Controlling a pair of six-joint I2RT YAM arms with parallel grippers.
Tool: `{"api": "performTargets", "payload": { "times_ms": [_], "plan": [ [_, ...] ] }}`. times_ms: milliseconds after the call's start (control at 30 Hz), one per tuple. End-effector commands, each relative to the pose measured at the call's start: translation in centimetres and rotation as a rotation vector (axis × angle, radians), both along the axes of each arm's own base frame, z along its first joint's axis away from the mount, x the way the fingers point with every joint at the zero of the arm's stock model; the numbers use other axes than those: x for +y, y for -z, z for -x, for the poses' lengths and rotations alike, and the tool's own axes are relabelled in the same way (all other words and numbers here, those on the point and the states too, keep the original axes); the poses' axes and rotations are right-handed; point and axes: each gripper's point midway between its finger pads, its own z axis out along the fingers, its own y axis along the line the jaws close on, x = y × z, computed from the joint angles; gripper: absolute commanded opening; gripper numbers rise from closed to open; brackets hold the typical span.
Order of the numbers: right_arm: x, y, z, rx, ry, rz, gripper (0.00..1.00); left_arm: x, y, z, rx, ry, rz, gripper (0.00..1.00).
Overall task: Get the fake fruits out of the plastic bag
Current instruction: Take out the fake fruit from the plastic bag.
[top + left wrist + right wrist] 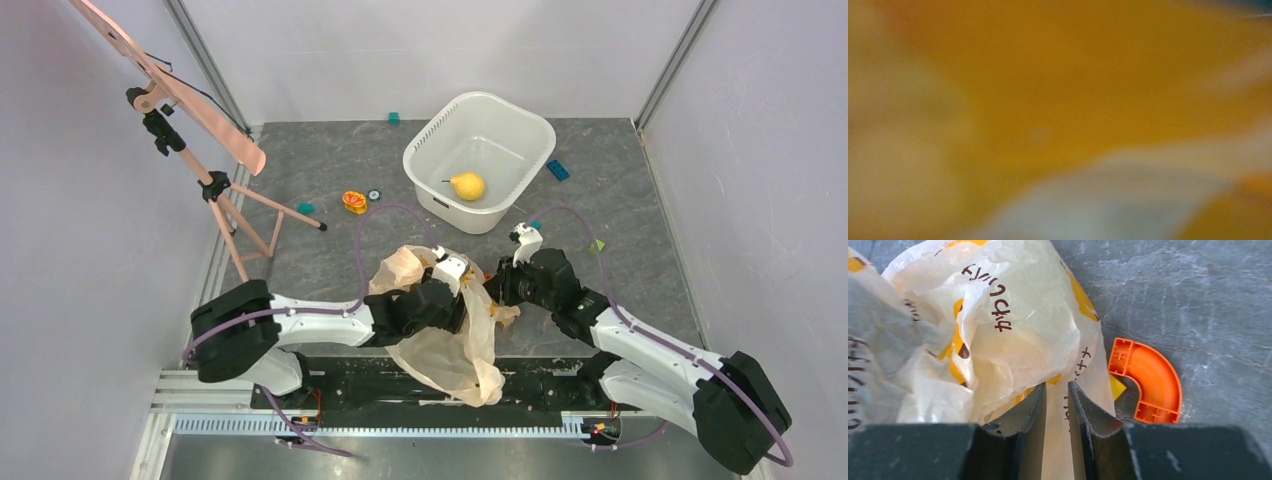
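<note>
Near-centre on the worktop (330,170), with right jaws part open and empty just short of the plastic bag (455,360), lift slow, tip mouth down; can't tell left jaws, buried in film.

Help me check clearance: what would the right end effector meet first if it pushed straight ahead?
The plastic bag: its film sits just beyond the fingers of the right end effector and bulges directly ahead. The orange curved piece lies rightward, probably clear.

The left arm (300,322) and right arm (640,345) pair bulky black joint housings with smooth white link shells. A thin purple cable (362,240) loops along each. The right claw (1057,402) has dark, tapering fingers (1029,417).
</note>
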Motion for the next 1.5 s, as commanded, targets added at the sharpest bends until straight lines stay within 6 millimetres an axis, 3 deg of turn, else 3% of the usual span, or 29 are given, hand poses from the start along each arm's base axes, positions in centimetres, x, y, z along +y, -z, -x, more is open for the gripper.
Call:
{"api": "performTargets", "payload": {
  "times_ms": [0,267,400,500,700,933,1067,1200,1300,1467],
  "plan": [
    [-1.6,-0.5,-1.0,-0.055,0.075,0.047,0.25,-0.1,-4.0,0.0,-0.015,0.016,0.000,0.53],
    [-3.0,-1.6,-1.5,-0.114,0.143,0.062,0.26,2.3,-6.0,2.8,0.104,0.068,-0.077,0.56],
    [-3.5,-1.7,-1.3,-0.119,0.153,0.076,0.27,4.8,-6.2,4.0,0.177,0.064,-0.221,0.55],
    [-3.8,-1.9,-1.3,-0.131,0.160,0.079,0.27,6.2,-7.5,4.9,0.208,0.073,-0.254,0.54],
    [-4.2,-1.9,-1.2,-0.140,0.170,0.086,0.27,6.8,-13.7,6.9,0.221,0.157,-0.145,0.56],
    [-4.6,-2.1,-1.2,-0.153,0.183,0.084,0.28,7.4,-22.0,7.2,0.148,0.223,-0.088,0.57],
    [-4.8,-2.2,-1.1,-0.160,0.191,0.085,0.28,7.1,-27.2,5.8,0.026,0.222,-0.027,0.61],
    [-5.0,-2.2,-0.9,-0.158,0.189,0.091,0.29,5.5,-29.4,3.1,-0.047,0.205,-0.046,0.62],
    [-5.2,-2.1,-0.8,-0.158,0.195,0.099,0.29,3.6,-30.0,0.3,-0.077,0.196,-0.035,0.62],
    [-5.8,-2.2,-0.7,-0.158,0.213,0.113,0.29,1.1,-27.8,-6.7,-0.036,0.125,-0.033,0.61]
  ]
}}
